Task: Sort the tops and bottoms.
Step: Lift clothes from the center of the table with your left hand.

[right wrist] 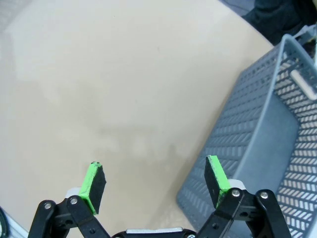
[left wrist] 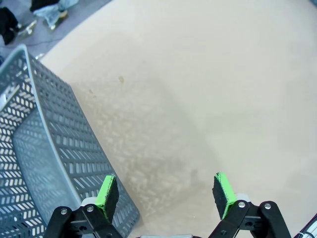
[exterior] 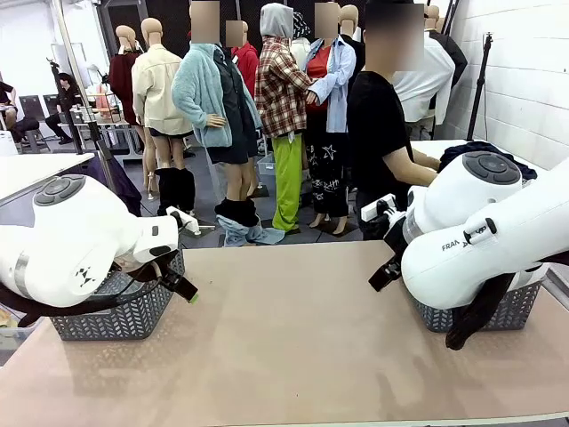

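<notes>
The tops and bottoms are out of view; the beige tabletop (exterior: 284, 338) is bare between the arms. My left gripper (exterior: 180, 286) hangs open well above the table beside the left grey basket (exterior: 116, 313). In the left wrist view its green pads (left wrist: 107, 192) stand wide apart over bare table, with that basket (left wrist: 54, 129) to their left. My right gripper (exterior: 384, 271) is open too, next to the right grey basket (exterior: 514, 311). The right wrist view shows this gripper (right wrist: 156, 178) empty, with the basket (right wrist: 257, 124) to its right.
A person in a black T-shirt (exterior: 378, 133) stands at the far side, one hand (exterior: 428, 174) resting near a dark pile of cloth (exterior: 480, 149) on a white table at the back right. Both baskets look empty inside.
</notes>
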You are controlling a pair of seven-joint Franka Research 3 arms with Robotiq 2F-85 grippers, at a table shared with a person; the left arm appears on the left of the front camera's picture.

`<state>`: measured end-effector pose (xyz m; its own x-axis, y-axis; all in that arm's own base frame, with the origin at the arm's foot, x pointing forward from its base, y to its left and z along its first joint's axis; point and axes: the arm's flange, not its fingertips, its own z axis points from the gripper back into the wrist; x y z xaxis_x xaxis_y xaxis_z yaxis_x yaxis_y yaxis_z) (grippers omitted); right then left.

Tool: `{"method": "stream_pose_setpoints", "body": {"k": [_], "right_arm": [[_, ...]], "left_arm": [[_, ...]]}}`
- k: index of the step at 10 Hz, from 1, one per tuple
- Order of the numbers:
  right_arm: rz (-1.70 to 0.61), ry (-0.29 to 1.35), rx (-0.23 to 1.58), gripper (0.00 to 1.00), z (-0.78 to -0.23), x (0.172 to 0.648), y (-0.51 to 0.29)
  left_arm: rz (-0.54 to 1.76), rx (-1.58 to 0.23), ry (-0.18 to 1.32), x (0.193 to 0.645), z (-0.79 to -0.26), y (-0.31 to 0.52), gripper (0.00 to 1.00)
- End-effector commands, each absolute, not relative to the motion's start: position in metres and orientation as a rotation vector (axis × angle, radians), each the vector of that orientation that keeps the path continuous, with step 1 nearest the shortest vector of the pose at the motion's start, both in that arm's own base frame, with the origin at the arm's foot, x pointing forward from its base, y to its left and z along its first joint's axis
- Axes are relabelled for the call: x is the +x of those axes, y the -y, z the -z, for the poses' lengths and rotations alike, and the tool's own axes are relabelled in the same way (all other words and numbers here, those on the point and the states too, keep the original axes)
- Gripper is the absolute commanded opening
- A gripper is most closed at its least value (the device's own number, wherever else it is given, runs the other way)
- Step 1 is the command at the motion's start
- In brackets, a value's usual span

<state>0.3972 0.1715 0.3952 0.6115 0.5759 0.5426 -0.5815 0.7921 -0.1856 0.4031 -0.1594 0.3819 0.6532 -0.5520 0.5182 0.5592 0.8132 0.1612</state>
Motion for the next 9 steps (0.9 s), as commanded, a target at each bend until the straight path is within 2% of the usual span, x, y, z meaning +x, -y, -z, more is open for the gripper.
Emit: {"method": "stream_pose_setpoints", "body": {"k": [1,4,6,9], "right_arm": [[-0.650,0.699,-0.013,1.00,-0.424,0.392,-0.181],[-0.595,0.861,-0.072,1.00,-0.487,0.378,-0.170],[-0.417,0.957,-0.109,1.00,-0.535,0.375,-0.118],[-0.119,0.968,-0.114,1.00,-0.561,0.371,-0.009]], "left_arm": [[0.656,0.011,0.687,0.399,-0.409,0.169,1.00],[0.712,0.105,0.869,0.384,-0.475,0.179,1.00],[0.602,0.196,0.995,0.390,-0.542,0.149,1.00],[0.324,0.173,1.020,0.382,-0.601,0.057,1.00]]}}
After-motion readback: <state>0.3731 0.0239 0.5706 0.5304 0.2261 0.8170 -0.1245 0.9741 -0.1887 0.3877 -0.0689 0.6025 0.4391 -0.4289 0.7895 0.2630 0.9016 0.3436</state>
